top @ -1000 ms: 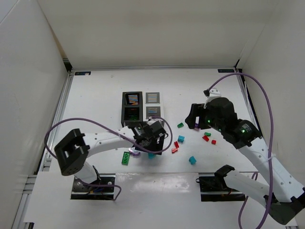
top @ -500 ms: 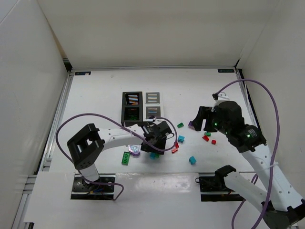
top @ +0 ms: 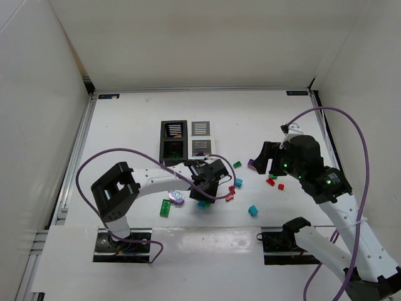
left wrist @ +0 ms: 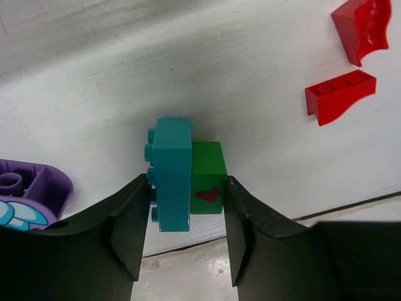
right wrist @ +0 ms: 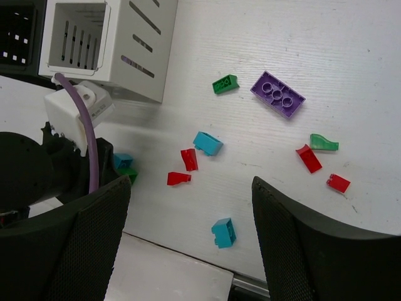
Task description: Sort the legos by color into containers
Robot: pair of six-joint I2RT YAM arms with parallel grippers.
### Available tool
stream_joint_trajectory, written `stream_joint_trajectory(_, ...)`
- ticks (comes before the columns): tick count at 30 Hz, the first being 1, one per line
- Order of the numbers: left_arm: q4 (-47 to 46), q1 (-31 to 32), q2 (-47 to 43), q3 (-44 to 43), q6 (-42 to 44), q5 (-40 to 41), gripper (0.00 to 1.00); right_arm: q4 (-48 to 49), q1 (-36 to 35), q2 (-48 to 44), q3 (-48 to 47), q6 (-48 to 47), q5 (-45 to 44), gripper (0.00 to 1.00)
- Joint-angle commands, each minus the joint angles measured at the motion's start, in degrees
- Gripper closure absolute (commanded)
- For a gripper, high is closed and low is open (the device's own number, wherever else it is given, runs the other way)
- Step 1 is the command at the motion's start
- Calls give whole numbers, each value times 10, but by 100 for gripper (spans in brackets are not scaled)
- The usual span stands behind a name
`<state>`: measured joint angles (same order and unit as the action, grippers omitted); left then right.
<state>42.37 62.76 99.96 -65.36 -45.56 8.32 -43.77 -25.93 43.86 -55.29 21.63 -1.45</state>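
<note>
Teal brick (left wrist: pixel 170 172) and green brick (left wrist: pixel 208 177), side by side on the worktop (left wrist: pixel 250 50), sit pinched in our left claw (left wrist: pixel 186 188); our right claw (right wrist: pixel 191 185) hangs wide open above scattered legos (right wrist: pixel 278 94).

2 white arms, left arm (top: pixel 150 181) and right arm (top: pixel 351 216) | black joint housings (top: pixel 114 191), black wrists (top: pixel 296 157) | purple cables (top: pixel 119 151) looping off each | matte black gripper fingers (left wrist: pixel 128 232)

The left arm reaches low toward the desk's near edge, the left gripper (left wrist: pixel 187 183) with its jaws touching both sides of a teal-and-green brick pair (left wrist: pixel 174 169). The right arm is raised, the right gripper (right wrist: pixel 190 188) with its jaws spread wide and facing down.
</note>
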Motion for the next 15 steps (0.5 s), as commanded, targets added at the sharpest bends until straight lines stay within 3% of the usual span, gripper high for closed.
stream_joint_trajectory(1,-10,3,-46,-19,23,0,52,0,1,-6,4,-3,9,20)
stream_joint_trajectory(8,-98,2,-192,25,165,-42,53,-1,36,-22,6,-10,153,18)
stream_joint_trajectory(11,-147,2,-256,52,243,-80,51,13,68,-25,13,-17,329,17)
stream_joint_trajectory(15,-169,1,-305,70,351,-172,48,32,106,-14,33,7,459,16)
